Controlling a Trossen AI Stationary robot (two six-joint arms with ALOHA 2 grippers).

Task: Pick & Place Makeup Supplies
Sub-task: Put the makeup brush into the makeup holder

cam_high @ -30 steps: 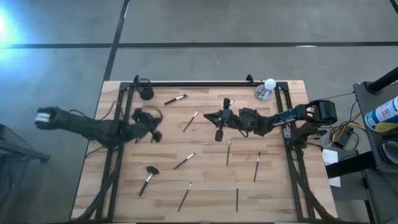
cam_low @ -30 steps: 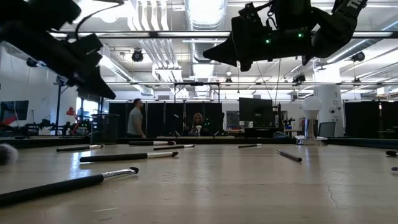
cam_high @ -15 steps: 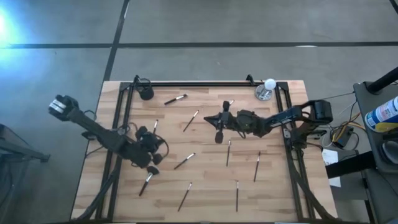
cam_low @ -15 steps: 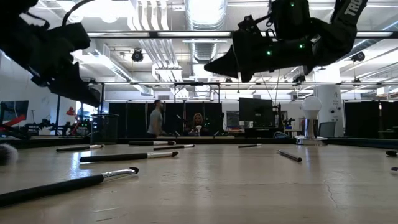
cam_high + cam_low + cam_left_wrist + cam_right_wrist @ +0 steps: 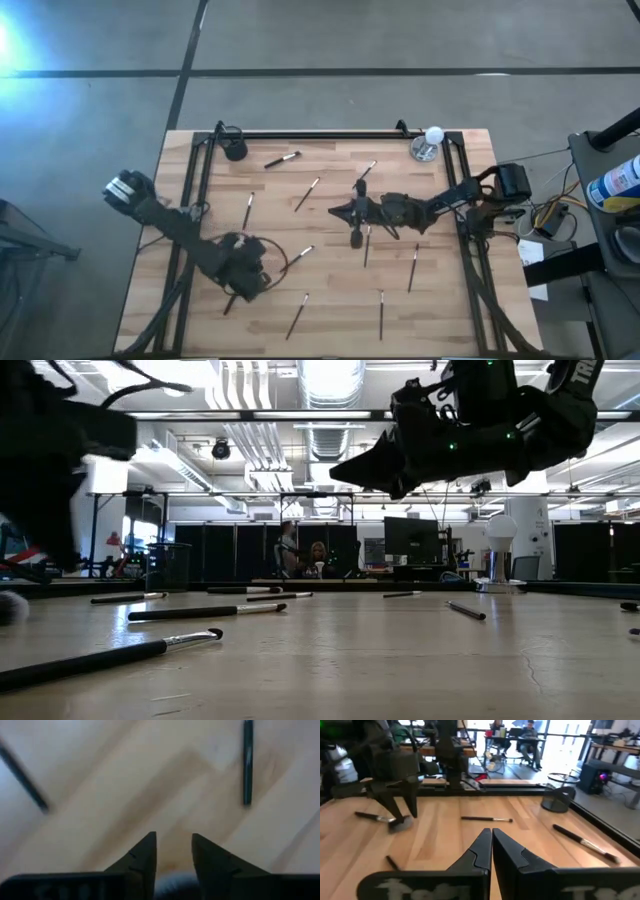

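On my L wrist cam: left gripper (image 5: 173, 851) hangs close over the wood tabletop (image 5: 150, 785), fingers apart w/ a bare gap between. One dark brush handle (image 5: 247, 762) lies ahead; another dark handle (image 5: 22, 777), blurred, is off to the side.

Left arm reaches from the table's left edge toward the front-left area, its wrist bent downward; the left gripper (image 5: 173, 851) points at the tabletop, fingers parted by a narrow gap. Right arm extends from the right edge to mid-table; the right gripper (image 5: 491, 840) has its fingers pressed together.
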